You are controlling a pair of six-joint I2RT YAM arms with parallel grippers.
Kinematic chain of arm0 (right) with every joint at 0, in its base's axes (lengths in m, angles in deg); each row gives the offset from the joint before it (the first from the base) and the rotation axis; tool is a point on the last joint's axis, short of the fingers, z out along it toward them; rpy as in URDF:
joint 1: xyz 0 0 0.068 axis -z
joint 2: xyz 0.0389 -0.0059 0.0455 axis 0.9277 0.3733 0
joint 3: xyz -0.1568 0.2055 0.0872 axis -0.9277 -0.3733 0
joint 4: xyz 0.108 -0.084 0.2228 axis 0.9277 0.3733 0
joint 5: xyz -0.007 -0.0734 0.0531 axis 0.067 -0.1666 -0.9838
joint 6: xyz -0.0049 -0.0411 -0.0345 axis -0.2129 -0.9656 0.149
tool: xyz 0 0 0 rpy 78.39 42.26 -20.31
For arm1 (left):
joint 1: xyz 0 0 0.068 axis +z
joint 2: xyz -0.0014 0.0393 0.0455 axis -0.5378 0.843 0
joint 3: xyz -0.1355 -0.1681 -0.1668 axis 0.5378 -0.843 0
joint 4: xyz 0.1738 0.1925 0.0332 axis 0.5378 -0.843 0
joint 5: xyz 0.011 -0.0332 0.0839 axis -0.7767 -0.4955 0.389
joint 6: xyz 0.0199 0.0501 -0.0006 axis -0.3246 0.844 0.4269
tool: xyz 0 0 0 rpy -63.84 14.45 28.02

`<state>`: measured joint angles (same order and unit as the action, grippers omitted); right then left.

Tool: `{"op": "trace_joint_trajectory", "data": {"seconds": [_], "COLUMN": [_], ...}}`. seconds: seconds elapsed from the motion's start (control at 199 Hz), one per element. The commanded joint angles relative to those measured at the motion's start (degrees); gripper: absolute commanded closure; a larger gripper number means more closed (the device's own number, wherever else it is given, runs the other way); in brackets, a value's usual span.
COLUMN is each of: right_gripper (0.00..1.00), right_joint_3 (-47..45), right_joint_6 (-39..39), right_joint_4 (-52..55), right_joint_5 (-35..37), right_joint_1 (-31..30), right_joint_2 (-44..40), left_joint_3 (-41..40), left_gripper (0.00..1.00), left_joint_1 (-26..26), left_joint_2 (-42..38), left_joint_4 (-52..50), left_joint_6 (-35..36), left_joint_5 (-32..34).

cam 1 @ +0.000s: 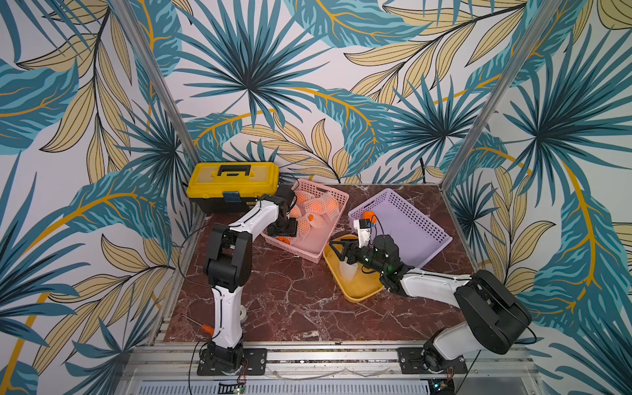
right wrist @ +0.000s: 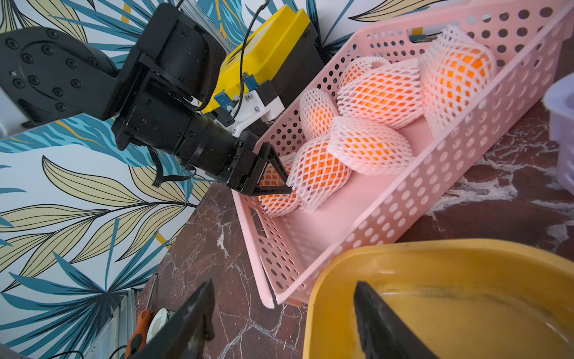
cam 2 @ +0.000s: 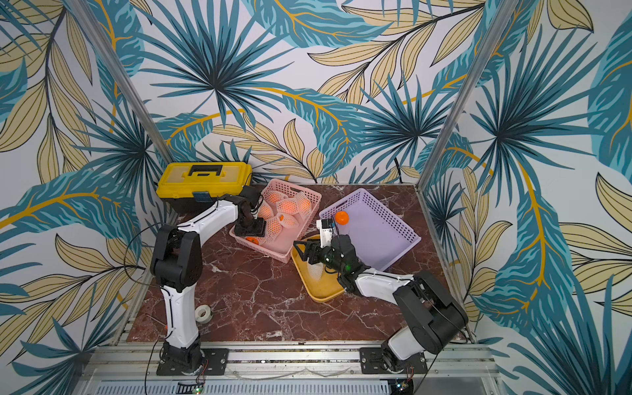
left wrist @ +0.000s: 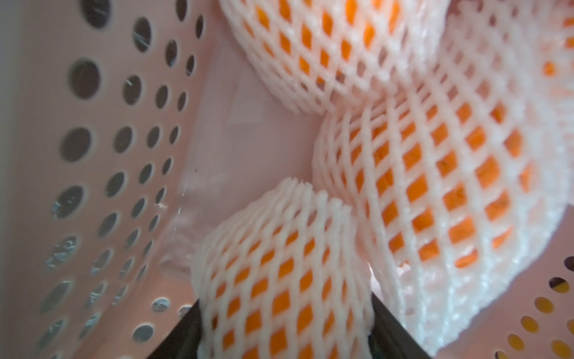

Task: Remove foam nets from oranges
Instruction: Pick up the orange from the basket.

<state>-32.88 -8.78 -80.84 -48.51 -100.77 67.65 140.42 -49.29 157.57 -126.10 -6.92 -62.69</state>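
we are seeing the left gripper (left wrist: 285,335) clamping a netted orange (right wrist: 276,199) at the basket's (cam 1: 338,207) 8 o'clock corner; right gripper (right wrist: 284,284) hanging wide, empty, over the tray (right wrist: 403,248). we are judging pick-up; next needs lifting clear, right pinching the net (left wrist: 279,233).

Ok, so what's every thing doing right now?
Left end effector: jaws either side of a netted orange.
Right end effector: open, empty.
Toolbox: closed.
Pink basket: holds netted oranges.
Purple basket: holds one bare orange.
Yellow tray: holds one empty foam net.
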Motion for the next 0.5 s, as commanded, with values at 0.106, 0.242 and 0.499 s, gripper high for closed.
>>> {"op": "trace_joint_trajectory", "data": {"seconds": [0.106, 0.242, 0.499], "right_gripper": [0.27, 0.27, 0.27], "right_joint_3": [0.7, 0.7, 0.6], "right_joint_6": [0.4, 0.4, 0.5], "right_joint_4": [1.2, 1.4, 1.6], "right_joint_5": [1.0, 1.3, 1.6], "right_joint_1": [-0.1, -0.2, -0.1], "right_joint_2": [0.3, 0.2, 0.1], "left_joint_3": [-2.2, -2.2, -2.1], "left_gripper": [0.51, 0.54, 0.57], "left_joint_1": [-0.9, -0.9, -0.9], "left_joint_2": [-1.8, -4.4, -9.1], "left_joint_4": [1.0, 0.9, 0.9], "left_joint_6": [-2.3, -3.0, -4.1], "left_joint_5": [-1.5, -0.8, 0.4]}}
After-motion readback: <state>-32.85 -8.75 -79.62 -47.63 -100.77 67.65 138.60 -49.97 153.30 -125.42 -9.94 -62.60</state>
